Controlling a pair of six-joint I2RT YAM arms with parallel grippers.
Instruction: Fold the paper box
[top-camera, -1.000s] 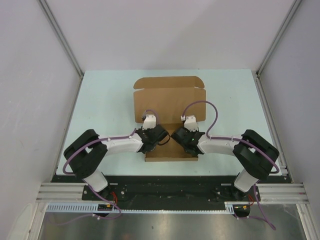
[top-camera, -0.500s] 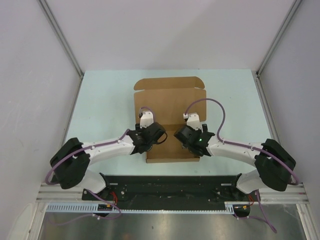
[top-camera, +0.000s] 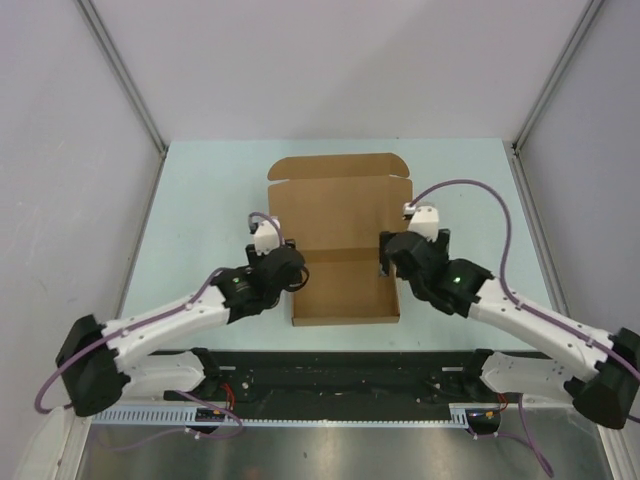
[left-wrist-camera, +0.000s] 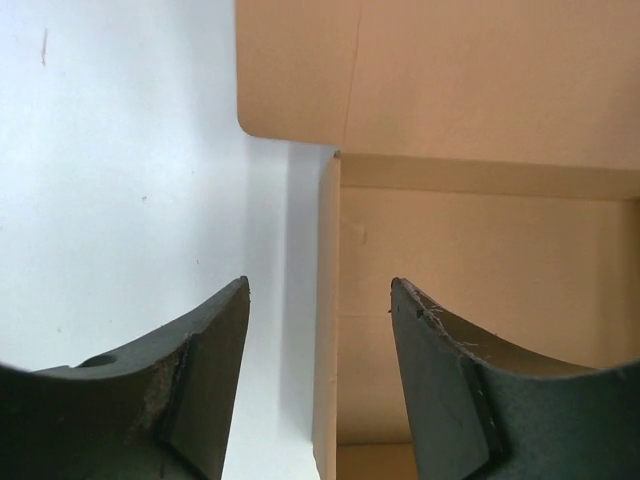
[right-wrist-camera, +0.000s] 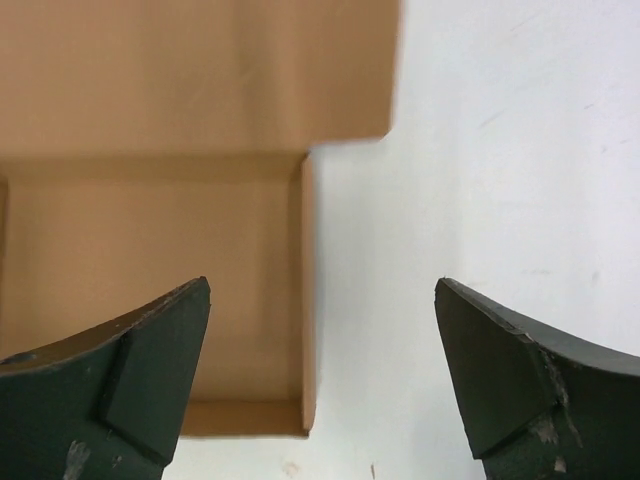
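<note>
The paper box (top-camera: 340, 215) is lying mid-table (top-camera: 200, 200), toward the near edge. Its plain brown cardboard walls are standing up and its lid is lying flat toward the far edge. The left gripper (left-wrist-camera: 320, 300) is hanging over the left wall, released, gripping nothing. The right gripper (right-wrist-camera: 322, 295) is gaping wide over the right wall, also released.

Left gripper (left-wrist-camera: 319, 300) jaws apart, right gripper (right-wrist-camera: 322, 292) spread wider

No text, label, brand, number or sign was legible in any view. The paper box (top-camera: 340, 215) showed only plain brown cardboard on its visible faces. Any markings on the arm hardware were too small to read.
</note>
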